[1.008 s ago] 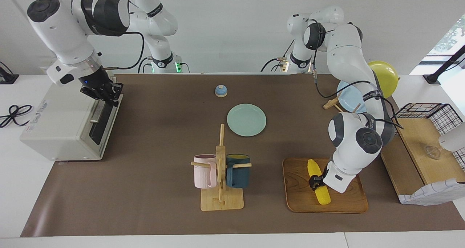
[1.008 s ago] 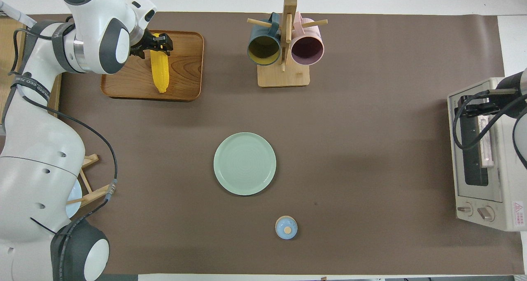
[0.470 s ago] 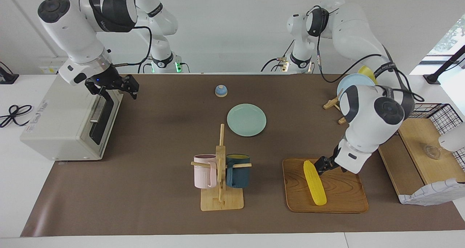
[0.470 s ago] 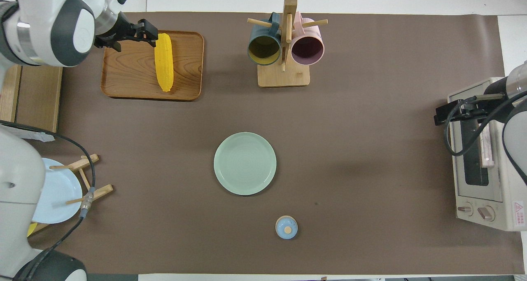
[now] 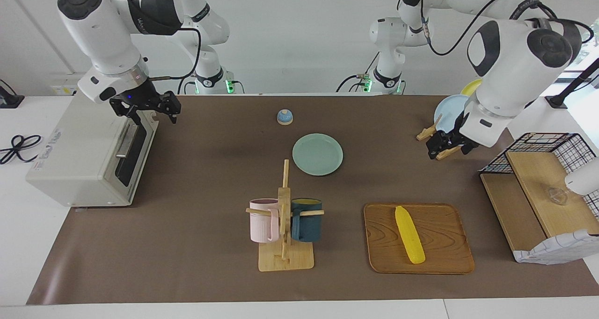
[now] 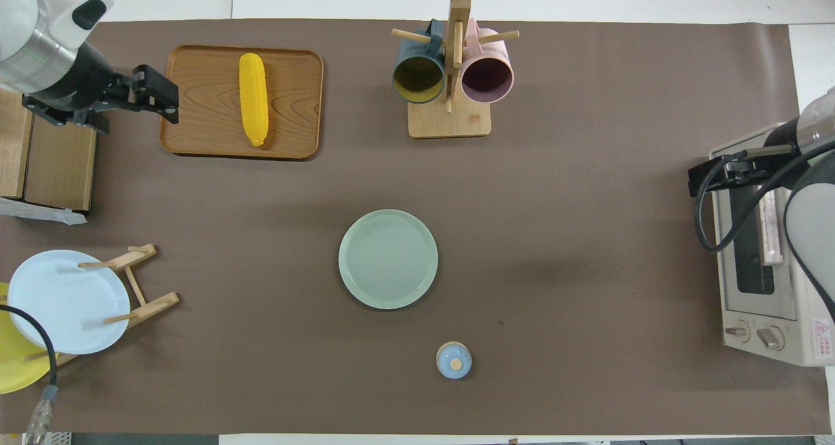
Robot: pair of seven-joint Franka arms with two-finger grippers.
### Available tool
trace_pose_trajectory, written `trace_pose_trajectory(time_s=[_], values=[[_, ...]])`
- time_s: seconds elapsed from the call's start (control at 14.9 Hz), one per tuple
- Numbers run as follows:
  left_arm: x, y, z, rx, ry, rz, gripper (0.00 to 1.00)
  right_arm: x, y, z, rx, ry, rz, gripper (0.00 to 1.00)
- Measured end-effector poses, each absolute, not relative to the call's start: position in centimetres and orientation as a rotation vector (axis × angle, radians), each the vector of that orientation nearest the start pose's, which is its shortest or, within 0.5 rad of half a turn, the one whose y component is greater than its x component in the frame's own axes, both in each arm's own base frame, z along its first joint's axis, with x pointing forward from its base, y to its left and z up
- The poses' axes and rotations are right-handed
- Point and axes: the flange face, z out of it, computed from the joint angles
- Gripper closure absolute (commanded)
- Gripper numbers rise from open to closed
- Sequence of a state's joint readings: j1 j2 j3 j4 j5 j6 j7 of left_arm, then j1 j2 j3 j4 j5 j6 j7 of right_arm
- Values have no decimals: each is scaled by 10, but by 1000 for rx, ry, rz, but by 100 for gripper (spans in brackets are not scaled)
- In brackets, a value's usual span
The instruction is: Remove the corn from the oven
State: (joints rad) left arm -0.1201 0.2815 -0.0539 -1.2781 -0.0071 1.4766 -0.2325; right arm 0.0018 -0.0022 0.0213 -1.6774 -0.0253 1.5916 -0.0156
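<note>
Yellow corn (image 5: 410, 235) is seen lying on a wooden tray (image 5: 444, 258), well apart from the shut oven (image 5: 84, 155). Left claw (image 5: 448, 143), spread and empty, is raised above the counter (image 5: 196, 244). Right claw (image 5: 150, 107), spread, is held over the oven's door.

One camera sits high across the table, facing the robots. The other looks steeply down from above their end. Both share the brown mat (image 5: 210, 178) between the left gripper (image 5: 449, 143) and right gripper (image 5: 152, 106).

Grained, glossy wooden tray (image 5: 444, 244); matt brown mat over the desk (image 5: 206, 178); smooth off-white oven (image 5: 84, 155), dark glass door.
</note>
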Motion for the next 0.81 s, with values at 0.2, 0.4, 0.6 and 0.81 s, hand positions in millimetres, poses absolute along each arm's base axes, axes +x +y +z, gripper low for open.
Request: trace_pose_trajectory(time_s=[0.2, 0.4, 0.6, 0.81], values=[[572, -101, 617, -3126, -115, 173, 0, 549, 5, 579, -3161, -29, 154, 0], [532, -99, 629, -3112, -119, 202, 0, 549, -4, 577, -3160, -3, 161, 0], [510, -98, 622, -3098, -116, 247, 0, 546, -23, 583, -3158, 53, 140, 0], [508, -98, 617, -3097, -114, 260, 0, 538, -29, 597, -3158, 71, 100, 0]])
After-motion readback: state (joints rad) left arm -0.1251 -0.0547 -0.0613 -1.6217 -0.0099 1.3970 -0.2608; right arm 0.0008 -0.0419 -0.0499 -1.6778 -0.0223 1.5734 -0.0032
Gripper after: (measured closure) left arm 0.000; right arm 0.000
